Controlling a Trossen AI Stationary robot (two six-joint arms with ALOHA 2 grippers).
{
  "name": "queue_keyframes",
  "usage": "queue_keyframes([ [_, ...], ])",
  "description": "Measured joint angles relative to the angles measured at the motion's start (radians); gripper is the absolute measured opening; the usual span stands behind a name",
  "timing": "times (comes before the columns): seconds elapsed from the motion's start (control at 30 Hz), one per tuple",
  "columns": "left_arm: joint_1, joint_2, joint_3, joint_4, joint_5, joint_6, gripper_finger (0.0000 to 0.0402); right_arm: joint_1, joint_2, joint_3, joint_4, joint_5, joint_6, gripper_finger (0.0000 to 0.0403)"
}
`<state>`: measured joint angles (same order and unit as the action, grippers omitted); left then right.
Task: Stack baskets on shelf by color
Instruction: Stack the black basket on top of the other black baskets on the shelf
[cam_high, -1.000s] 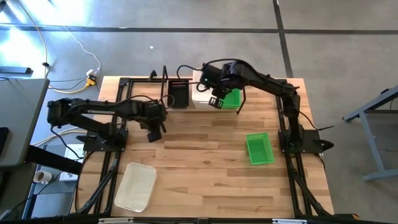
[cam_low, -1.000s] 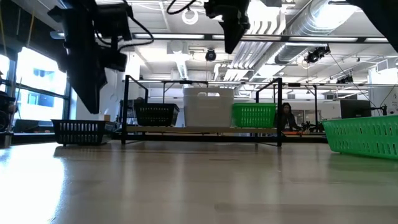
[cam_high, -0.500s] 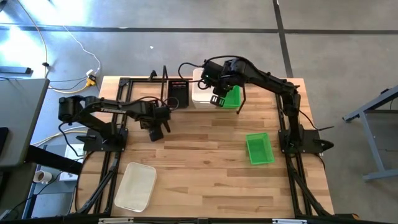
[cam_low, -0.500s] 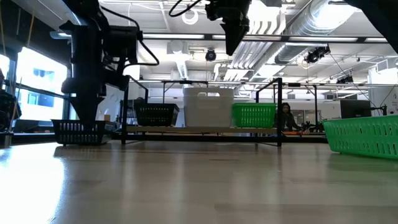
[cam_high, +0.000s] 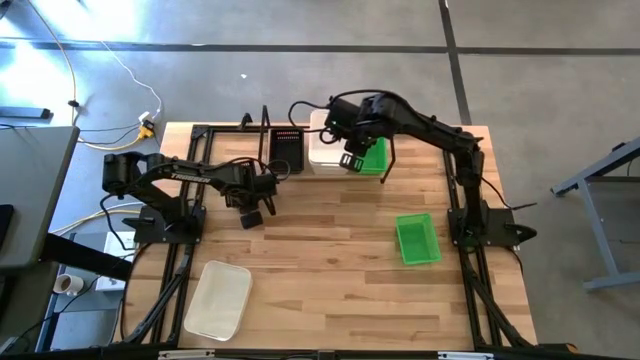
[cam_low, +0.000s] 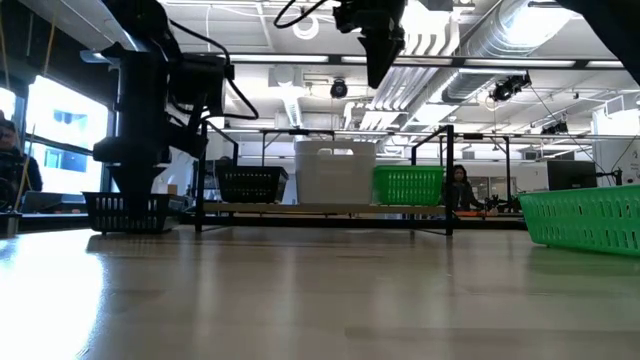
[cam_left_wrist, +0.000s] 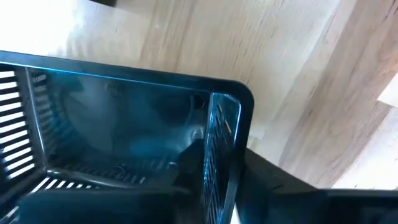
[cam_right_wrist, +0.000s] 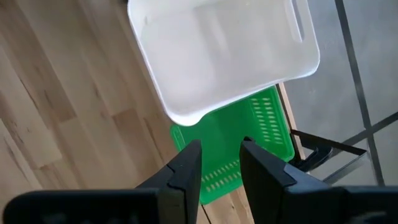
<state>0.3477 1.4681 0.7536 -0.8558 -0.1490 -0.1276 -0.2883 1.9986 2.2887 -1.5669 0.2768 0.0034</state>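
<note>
A black perforated basket stands with its bottom on the table, left of the shelf. My left gripper points down into it, shut on one wall. On the shelf a black basket, a white basket and a green basket sit side by side. My right gripper hangs open above the white and green ones, with nothing between its fingers. A second green basket lies on the table's right, and a second white basket lies near left. My left gripper has one wall of the black basket, at its rim close to a corner, between its two fingers. One finger is inside the basket and the other outside. The fingers come from above, pointing down. The basket's bottom stays on the table.
Black arm-mount rails run along the table's left and right sides. Bare wood lies between the two loose baskets. Beyond the table a person sits in the room.
My left gripper has gone down and a little toward the table's right edge, its fingers sinking into the black basket on the table. The basket has stayed where it was.
</note>
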Motion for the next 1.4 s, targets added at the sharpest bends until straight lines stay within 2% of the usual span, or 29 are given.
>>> queue_keyframes([
  [0.1, 0.000, 0.000, 0.000, 0.000, 0.000, 0.000, 0.0015, 0.002, -0.021, 0.001, -0.004, -0.001, 0.033, 0.0096],
  [0.17, -0.002, -0.004, 0.000, -0.001, 0.001, 0.000, 0.0005, 0.006, -0.032, 0.001, -0.004, -0.005, 0.072, 0.0096],
  [0.47, -0.028, -0.104, 0.000, -0.048, 0.058, -0.026, 0.0003, 0.047, -0.057, 0.001, -0.005, -0.001, 0.170, 0.0096],
  [0.83, -0.129, -0.357, 0.001, -0.100, 0.060, -0.130, 0.0001, 0.098, -0.057, 0.001, -0.004, 0.004, 0.269, 0.0096],
  [1.1, -0.145, -0.518, 0.009, -0.117, -0.117, -0.229, 0.0000, 0.129, -0.057, 0.001, -0.004, 0.004, 0.313, 0.0096],
  [1.4, -0.132, -0.551, 0.162, -0.115, -0.378, -0.146, 0.0000, 0.153, -0.057, 0.000, -0.004, 0.005, 0.320, 0.0096],
])
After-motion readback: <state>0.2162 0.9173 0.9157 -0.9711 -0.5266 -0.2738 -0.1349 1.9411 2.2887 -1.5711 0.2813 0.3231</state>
